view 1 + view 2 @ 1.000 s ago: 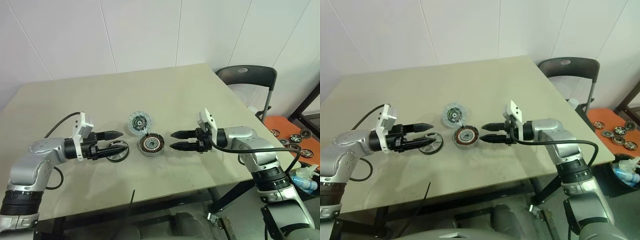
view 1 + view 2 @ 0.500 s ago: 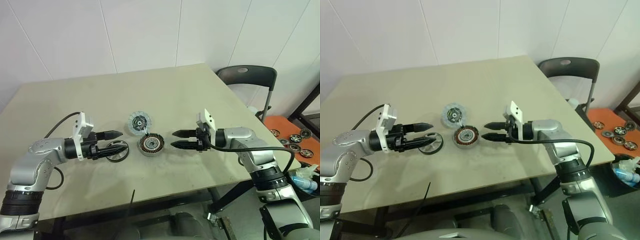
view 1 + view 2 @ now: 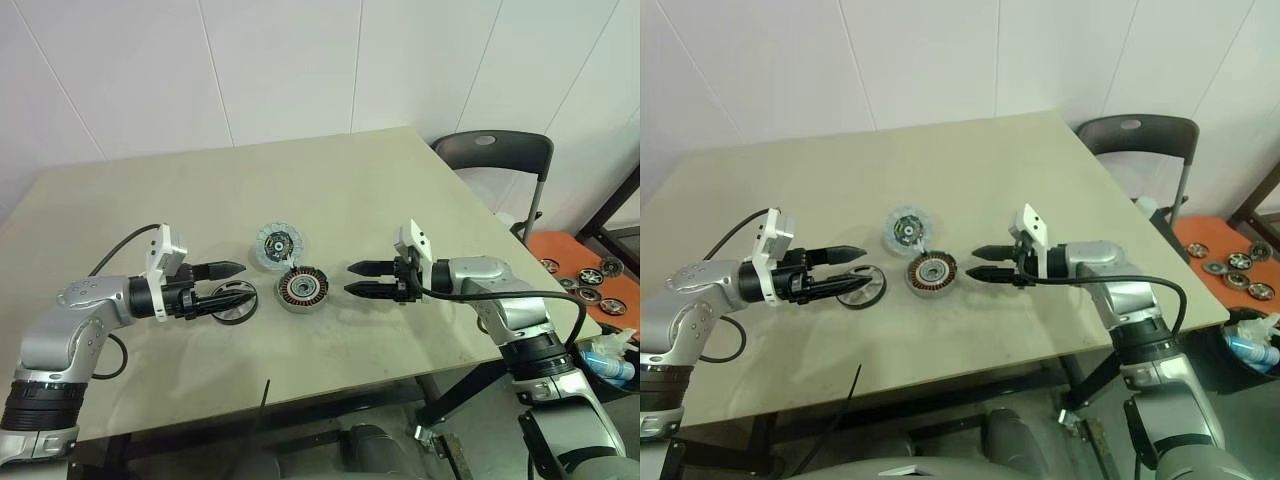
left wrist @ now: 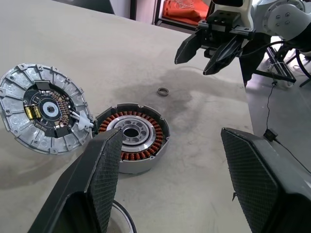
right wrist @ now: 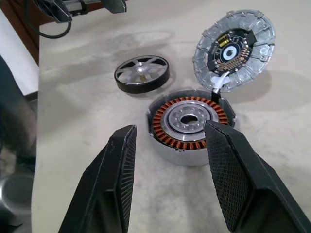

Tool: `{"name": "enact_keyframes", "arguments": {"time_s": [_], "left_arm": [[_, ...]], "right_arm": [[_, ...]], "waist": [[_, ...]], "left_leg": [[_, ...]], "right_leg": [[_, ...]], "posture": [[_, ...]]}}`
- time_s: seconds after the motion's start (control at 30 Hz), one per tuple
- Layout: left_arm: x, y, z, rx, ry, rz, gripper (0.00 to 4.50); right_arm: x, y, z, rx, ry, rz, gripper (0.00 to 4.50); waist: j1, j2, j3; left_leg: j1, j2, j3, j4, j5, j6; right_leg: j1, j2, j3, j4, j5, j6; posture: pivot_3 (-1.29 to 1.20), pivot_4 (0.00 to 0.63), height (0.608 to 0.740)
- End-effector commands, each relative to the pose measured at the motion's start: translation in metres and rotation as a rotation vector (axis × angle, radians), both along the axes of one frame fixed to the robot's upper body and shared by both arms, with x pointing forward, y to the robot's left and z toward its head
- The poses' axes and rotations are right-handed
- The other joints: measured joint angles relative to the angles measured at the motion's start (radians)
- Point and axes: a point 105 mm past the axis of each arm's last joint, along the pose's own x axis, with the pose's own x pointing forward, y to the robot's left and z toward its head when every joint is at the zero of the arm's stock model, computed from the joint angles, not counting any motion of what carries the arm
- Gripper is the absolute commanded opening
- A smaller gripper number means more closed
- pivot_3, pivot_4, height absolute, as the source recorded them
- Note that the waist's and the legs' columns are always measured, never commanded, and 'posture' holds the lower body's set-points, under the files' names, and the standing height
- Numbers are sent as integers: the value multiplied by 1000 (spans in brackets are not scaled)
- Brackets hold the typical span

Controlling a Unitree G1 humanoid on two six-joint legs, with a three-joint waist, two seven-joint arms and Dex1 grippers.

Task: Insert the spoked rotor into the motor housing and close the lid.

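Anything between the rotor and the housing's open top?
Nothing visible. The spoked rotor lies flat on the table, a bare strip away from the motor housing, whose top is open. The lid lies against its far edge, a white tab reaching the rim.

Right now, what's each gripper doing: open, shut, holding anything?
Left gripper: open, empty, fingers above the rotor on the table.
Right gripper: open, empty, pointing at the housing.

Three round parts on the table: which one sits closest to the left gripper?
The spoked rotor, the thin black-rimmed wheel right at the left gripper. The motor housing and the lid lie farther away.
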Motion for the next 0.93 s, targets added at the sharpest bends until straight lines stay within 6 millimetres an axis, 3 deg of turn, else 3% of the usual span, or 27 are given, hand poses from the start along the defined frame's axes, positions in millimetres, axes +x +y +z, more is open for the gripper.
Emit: {"name": "enact_keyframes", "arguments": {"time_s": [0.03,0.93], "left_arm": [[1,1,8,13,-39,-7,3441],[1,-1,8,14,-41,-14,3441]], "right_arm": [[-3,7,23,49,-56,49,2252],[-2,4,18,18,-48,40,2252]], "waist": [[0,0,0],[0,0,0]], "left_leg": [[0,0,0,0,0,0],[0,0,0,0,0,0]], "right_leg": [[0,0,0,0,0,0],[0,0,0,0,0,0]], "posture": [[0,0,740],[0,0,740]]}}
